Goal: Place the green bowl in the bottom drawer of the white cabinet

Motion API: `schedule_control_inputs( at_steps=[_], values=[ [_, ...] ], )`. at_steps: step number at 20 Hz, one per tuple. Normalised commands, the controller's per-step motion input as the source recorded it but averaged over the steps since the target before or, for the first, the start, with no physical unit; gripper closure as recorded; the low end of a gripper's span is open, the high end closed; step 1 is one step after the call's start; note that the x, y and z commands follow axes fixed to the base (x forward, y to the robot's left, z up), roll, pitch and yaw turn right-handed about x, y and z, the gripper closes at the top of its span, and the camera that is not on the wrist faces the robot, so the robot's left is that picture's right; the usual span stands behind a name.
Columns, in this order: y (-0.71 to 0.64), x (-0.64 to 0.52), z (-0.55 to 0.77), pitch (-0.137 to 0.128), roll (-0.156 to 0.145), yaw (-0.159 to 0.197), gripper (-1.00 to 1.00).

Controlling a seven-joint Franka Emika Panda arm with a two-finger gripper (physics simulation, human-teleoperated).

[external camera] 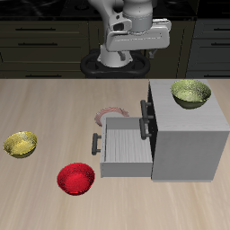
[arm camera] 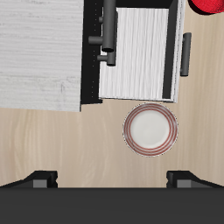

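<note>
— Where's the green bowl [external camera: 190, 92]?

— I see it sitting on top of the white cabinet [external camera: 187, 135], well apart from my gripper [arm camera: 112, 178]. The bottom drawer [external camera: 122, 145] is pulled out, black handle toward the red bowl [external camera: 76, 178].

— And the pincer?

— Spread wide and holding nothing, up high at the back of the table. Under it, by the wrist view, lies a pink-rimmed plate [arm camera: 150, 129] just beside the drawer (the yellow bowl [external camera: 21, 144] sits far off).
</note>
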Motion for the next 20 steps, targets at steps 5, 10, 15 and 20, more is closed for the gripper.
schedule_control_inputs(
  at_steps=[5, 10, 15, 20],
  values=[
    [0.25, 0.27, 0.1, -0.001, 0.02, 0.009, -1.0],
    [0.33, 0.26, 0.09, -0.011, 0.032, 0.028, -1.0],
    [0.16, 0.2, 0.02, 0.004, 0.02, 0.011, -1.0],
    [0.24, 0.26, 0.03, 0.001, 0.024, 0.007, -1.0]
  ],
)
